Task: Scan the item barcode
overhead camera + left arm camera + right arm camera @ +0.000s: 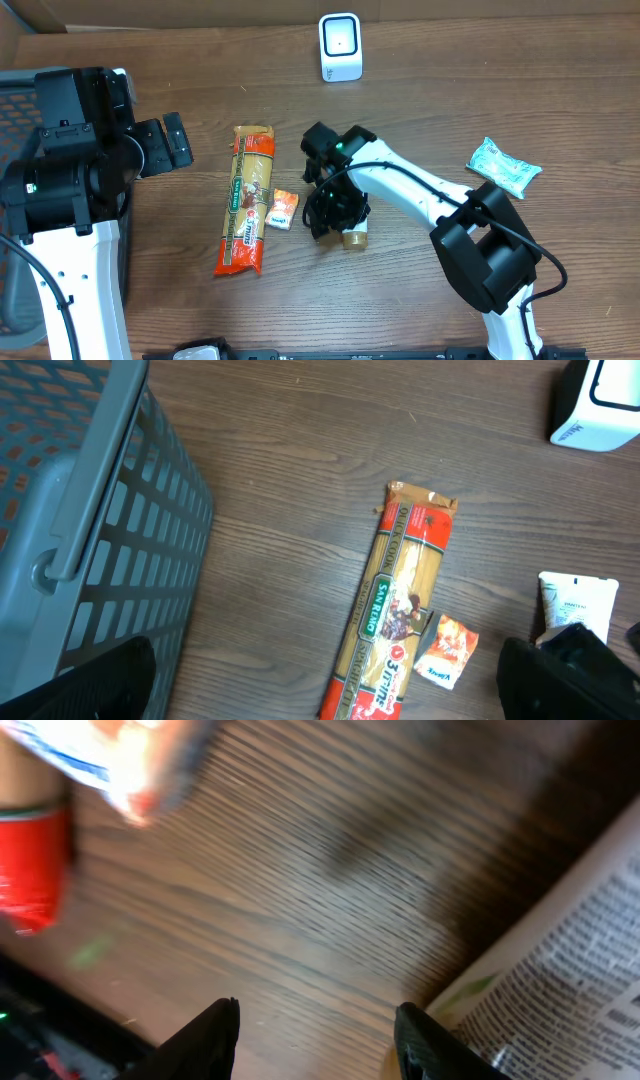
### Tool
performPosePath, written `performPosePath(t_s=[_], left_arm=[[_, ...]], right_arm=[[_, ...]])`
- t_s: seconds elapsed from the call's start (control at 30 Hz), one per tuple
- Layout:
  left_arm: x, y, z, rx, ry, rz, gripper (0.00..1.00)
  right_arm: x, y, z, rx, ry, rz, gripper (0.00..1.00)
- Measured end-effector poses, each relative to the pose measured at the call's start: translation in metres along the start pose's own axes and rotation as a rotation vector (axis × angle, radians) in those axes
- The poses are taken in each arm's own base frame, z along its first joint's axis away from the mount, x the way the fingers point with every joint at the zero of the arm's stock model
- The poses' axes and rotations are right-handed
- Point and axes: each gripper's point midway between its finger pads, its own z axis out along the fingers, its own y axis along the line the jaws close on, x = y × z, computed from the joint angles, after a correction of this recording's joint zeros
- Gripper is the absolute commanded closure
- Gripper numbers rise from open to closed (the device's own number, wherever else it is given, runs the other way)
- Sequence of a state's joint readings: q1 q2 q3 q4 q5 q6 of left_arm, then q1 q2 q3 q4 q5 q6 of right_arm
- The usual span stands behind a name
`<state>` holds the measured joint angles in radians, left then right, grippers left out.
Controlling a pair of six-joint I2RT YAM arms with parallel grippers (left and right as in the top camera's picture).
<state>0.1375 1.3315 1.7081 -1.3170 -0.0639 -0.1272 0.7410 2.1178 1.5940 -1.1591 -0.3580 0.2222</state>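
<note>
Two arms, both pincers in view.

Nearest the bases: right gripper [318, 1032] low over the table [450, 90]. Its two fingers [214, 1035] are spread, with bare wood between them and nothing pinched. One printed item [565, 960], white with fine black text, lies on the wood just beside one finger; touching or not, cannot tell. From overhead the gripper hides it almost wholly. A tan bit shows at the gripper's near edge; whether it belongs to the item, cannot tell.

Just left of that: one small orange box [283, 209], lying flat. Beside it, one long spaghetti pack [248, 200], laid near to far, red end nearest.

Further out, right side, well apart: one teal-white packet [503, 166].

Left side: left gripper [168, 142] up off the table, jaws wide, holding nothing. One grey mesh basket [120, 540] sits beside it at the table's left edge.

Farthest: one white scanner [340, 47], upright, well apart from every item.
</note>
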Motion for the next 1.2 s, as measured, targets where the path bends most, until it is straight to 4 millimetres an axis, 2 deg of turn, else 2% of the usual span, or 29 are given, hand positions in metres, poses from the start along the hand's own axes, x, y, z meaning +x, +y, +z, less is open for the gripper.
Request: performPosePath(t_s=[0.1,0.2,0.3,0.4,0.53,0.7,0.8,0.87,0.97,1.03,1.2], left_arm=[[0.0,0.0,0.0,0.0,0.0,0.0,0.0],[0.0,0.0,0.0,0.0,0.0,0.0,0.0],[0.0,0.0,0.0,0.0,0.0,0.0,0.0],[0.0,0.0,0.0,0.0,0.0,0.0,0.0],[0.0,0.0,0.0,0.0,0.0,0.0,0.0],[0.0,0.0,0.0,0.0,0.0,0.0,0.0],[0.0,0.0,0.0,0.0,0.0,0.0,0.0],[0.0,0.0,0.0,0.0,0.0,0.0,0.0],[0.0,0.0,0.0,0.0,0.0,0.0,0.0],[0.0,0.0,0.0,0.0,0.0,0.0,0.0],[0.0,0.0,0.0,0.0,0.0,0.0,0.0]], right_arm=[[0.012,-0.015,0.006,0.073,0.036,0.053,0.47],[0.021,-0.037,0.003,0.172,0.064,0.105,0.47],[0.021,-0.057,-0.003,0.237,0.059,0.145,0.47],[0.015,-0.082,-0.012,0.296,0.032,0.191,0.47],[0.003,-0.127,-0.028,0.353,-0.022,0.28,0.48],[-0.018,-0.188,-0.051,0.353,-0.129,0.396,0.48],[-0.031,-0.214,-0.061,0.307,-0.197,0.449,0.48],[-0.042,-0.221,-0.066,0.238,-0.245,0.467,0.48],[-0.053,-0.219,-0.071,0.099,-0.288,0.483,0.49],[-0.056,-0.211,-0.074,-0.003,-0.294,0.489,0.52],[-0.057,-0.179,-0.084,-0.228,-0.279,0.486,0.52]])
